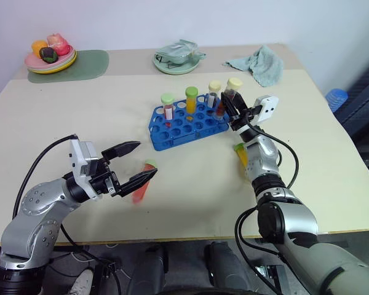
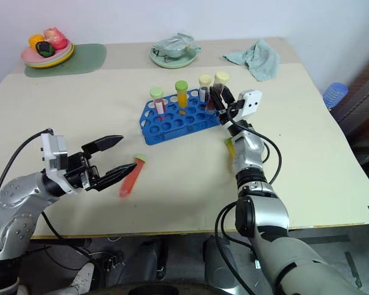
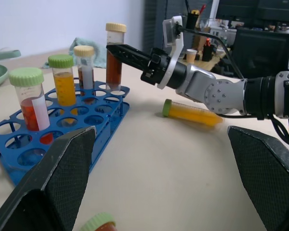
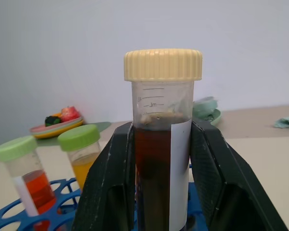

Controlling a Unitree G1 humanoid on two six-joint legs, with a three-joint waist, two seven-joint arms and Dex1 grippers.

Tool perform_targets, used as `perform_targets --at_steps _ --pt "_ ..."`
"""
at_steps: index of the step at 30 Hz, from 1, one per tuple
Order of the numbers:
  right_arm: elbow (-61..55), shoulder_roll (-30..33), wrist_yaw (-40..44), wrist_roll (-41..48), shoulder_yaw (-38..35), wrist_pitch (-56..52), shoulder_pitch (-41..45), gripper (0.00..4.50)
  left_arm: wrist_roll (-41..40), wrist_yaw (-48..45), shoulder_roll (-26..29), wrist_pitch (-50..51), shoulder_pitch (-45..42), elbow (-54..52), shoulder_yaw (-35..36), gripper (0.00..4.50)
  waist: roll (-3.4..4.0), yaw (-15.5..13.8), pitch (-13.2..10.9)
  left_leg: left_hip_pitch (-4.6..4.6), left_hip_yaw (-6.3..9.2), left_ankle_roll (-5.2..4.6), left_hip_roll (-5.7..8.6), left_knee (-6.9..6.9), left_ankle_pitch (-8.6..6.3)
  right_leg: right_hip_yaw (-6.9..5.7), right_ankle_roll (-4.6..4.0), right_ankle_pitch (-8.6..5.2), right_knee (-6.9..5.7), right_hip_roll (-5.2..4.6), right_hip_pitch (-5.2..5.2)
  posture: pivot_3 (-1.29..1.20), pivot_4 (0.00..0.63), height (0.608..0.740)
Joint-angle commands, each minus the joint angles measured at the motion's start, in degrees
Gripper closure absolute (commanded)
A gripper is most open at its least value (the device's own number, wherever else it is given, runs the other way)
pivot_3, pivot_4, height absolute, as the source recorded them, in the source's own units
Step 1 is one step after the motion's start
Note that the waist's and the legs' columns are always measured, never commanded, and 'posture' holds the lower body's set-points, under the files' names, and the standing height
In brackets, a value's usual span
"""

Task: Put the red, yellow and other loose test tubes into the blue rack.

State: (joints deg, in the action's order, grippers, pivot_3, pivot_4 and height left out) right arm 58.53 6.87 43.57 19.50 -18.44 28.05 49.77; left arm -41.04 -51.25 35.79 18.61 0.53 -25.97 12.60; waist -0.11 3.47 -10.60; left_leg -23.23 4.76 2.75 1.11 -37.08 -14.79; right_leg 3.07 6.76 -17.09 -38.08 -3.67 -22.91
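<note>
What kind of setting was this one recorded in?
Probably a lab or office test bench: capped sample tubes stand in a blue rack on a beige table, and the left wrist view shows monitors on cluttered desks behind.

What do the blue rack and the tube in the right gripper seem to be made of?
The blue rack: likely glossy moulded plastic, uniform colour and shine. The tube in the right gripper: clear plastic probably, with printed marks and a ribbed cream cap.

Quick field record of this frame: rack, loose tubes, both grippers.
rack: blue rack mid-table, three capped tubes standing in it
brown tube: dark brown tube upright at the rack's right end, clamped by right gripper
red tube: red tube lying on table, by left gripper
yellow tube: yellow tube lying on table, near right arm
left gripper: open, holding nothing
</note>
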Motion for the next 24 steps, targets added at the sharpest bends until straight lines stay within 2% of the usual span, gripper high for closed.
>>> perform_targets --at_steps 1,22,23,24 --pt "-1.58 -0.64 0.60 0.41 0.49 0.36 -2.26 3.15 -0.36 -0.27 0.24 -0.80 -0.05 -1.22 1.19 0.00 0.00 0.02 0.00 0.02 0.01 0.00 0.00 0.00 0.00 0.00 0.00 0.00 0.00 0.00 0.03 0.00 0.150 0.740" --pt "-0.22 0.71 -1.75 -2.26 1.82 2.82 -2.74 3.15 0.97 -1.76 -0.33 -1.42 -1.88 0.47 -0.20 0.00 -0.02 0.35 0.02 0.15 0.03 0.00 0.00 0.03 0.00 0.00 -0.01 0.00 0.02 0.00 0.16 0.00 0.150 0.740" --pt "-0.25 0.61 -1.89 -2.27 1.80 2.87 -2.79 2.43 0.90 -1.62 -0.41 -1.34 -1.78 0.34 -0.17 0.00 -0.02 0.36 0.02 0.15 0.02 0.00 0.00 0.03 0.00 0.00 -0.01 0.00 0.02 0.00 0.16 0.00 0.150 0.740" --pt "-0.31 0.59 -2.00 -2.47 1.93 3.14 -2.84 2.10 0.85 -1.49 -0.48 -1.29 -1.69 0.21 -0.15 0.00 -0.02 0.37 0.02 0.15 0.03 0.00 0.00 0.03 0.00 0.00 -0.01 0.00 0.02 0.00 0.17 0.00 0.150 0.740"
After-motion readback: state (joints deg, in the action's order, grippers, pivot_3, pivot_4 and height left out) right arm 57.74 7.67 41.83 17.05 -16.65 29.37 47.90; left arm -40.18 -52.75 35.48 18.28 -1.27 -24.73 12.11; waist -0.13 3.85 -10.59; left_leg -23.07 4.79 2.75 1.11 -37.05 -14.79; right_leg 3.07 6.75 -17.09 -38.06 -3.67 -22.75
